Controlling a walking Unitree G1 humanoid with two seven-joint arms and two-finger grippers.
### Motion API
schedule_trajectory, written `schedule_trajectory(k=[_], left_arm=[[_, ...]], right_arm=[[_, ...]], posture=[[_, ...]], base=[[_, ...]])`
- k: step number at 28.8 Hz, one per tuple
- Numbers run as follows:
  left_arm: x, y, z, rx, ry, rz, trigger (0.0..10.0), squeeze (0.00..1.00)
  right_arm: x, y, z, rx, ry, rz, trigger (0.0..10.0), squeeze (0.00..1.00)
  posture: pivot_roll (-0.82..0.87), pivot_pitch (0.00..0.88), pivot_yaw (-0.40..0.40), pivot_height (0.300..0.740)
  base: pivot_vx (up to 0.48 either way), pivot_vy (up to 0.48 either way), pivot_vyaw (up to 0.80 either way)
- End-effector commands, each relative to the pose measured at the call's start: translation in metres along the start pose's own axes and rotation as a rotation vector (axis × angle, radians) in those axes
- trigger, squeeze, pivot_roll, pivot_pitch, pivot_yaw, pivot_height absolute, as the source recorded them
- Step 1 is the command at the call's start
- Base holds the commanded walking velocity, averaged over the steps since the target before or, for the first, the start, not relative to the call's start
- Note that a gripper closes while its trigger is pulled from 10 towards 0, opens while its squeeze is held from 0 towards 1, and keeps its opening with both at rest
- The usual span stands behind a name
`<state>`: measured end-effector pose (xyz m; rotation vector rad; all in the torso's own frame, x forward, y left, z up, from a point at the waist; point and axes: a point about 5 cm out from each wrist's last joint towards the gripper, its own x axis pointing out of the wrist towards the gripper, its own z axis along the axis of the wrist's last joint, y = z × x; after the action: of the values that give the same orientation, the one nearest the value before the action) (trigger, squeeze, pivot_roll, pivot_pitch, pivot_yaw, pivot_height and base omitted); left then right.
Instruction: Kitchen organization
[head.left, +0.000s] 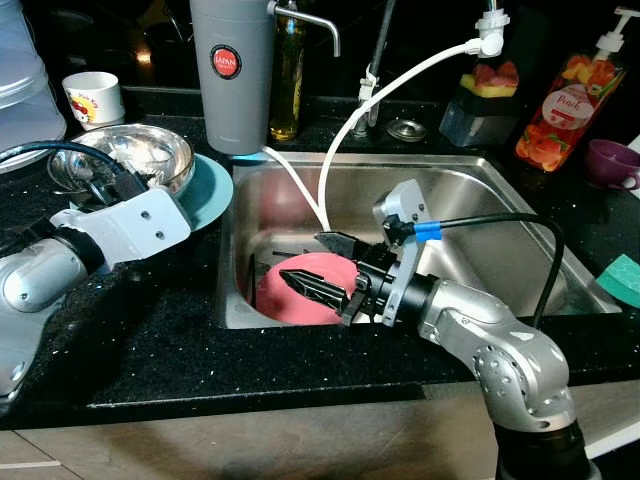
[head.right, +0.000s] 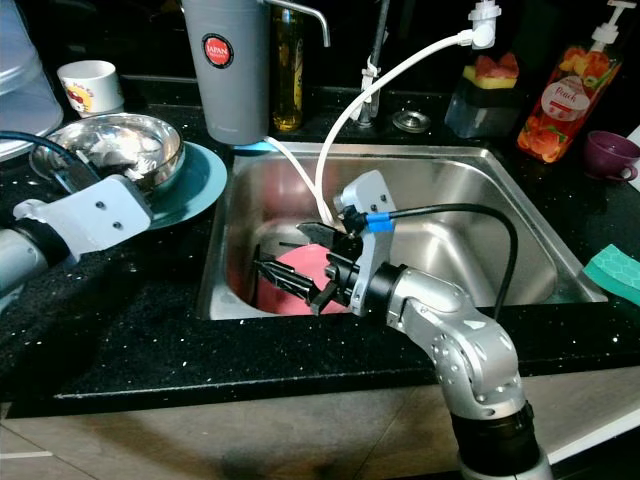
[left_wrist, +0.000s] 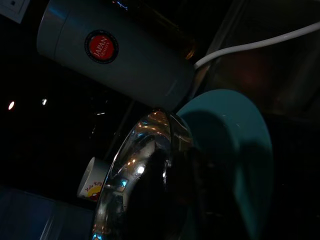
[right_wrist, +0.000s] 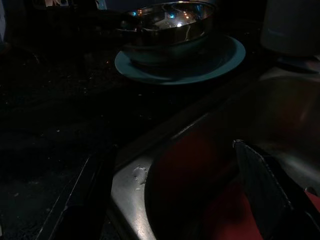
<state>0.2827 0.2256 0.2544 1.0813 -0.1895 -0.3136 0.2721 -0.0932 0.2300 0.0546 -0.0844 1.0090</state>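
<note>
On the black speckled counter (head.left: 150, 340), the left gripper (head.left: 95, 185) reaches to the shiny steel bowl (head.left: 135, 150), which sits on a round teal plate (head.left: 212, 190); whether its fingers are apart or closed cannot be told. Behind stand a white printed mug (head.left: 93, 97) and a tall grey cylinder with a red round label (head.left: 231, 70). Inside the stainless steel sink (head.left: 480, 200), a round pink dish (head.left: 300, 290) lies at the left end. The right gripper (head.left: 325, 270) hovers right over it, its 2 black fingers spread wide, holding nothing.
</note>
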Motion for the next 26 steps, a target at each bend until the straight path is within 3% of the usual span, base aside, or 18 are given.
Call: schedule_trajectory(k=[1,13,17,21,26], left_arm=[[-0.001,-0.002,-0.005,0.011,0.017,-0.023,0.0,0.00],[0.002,0.010,-0.003,0.046,-0.007,0.026,0.0,0.00],[-0.001,0.042,0.008,0.128,-0.053,0.191,0.0,0.00],[-0.003,0.058,0.019,0.172,-0.100,0.281,0.0,0.00],[-0.004,0.067,0.026,0.177,-0.134,0.329,0.0,0.00]], right_arm=[[-0.003,-0.001,0.004,-0.017,-0.010,-0.012,10.0,0.00],[-0.003,0.000,0.007,-0.005,-0.035,-0.005,10.0,0.00],[-0.001,-0.001,0.007,0.001,-0.047,-0.011,10.0,0.00],[0.001,-0.001,0.007,0.004,-0.056,-0.011,10.0,0.00],[0.003,0.000,0.008,0.002,-0.061,-0.008,10.0,0.00]], posture=[[0.07,0.005,-0.054,0.740],[0.07,0.000,-0.057,0.740],[0.08,0.000,-0.059,0.740],[0.08,0.000,-0.060,0.740],[0.08,0.000,-0.059,0.740]], base=[[0.000,0.000,0.00],[0.000,0.000,0.00],[0.000,0.000,0.00],[0.000,0.000,0.00],[0.000,0.000,0.00]])
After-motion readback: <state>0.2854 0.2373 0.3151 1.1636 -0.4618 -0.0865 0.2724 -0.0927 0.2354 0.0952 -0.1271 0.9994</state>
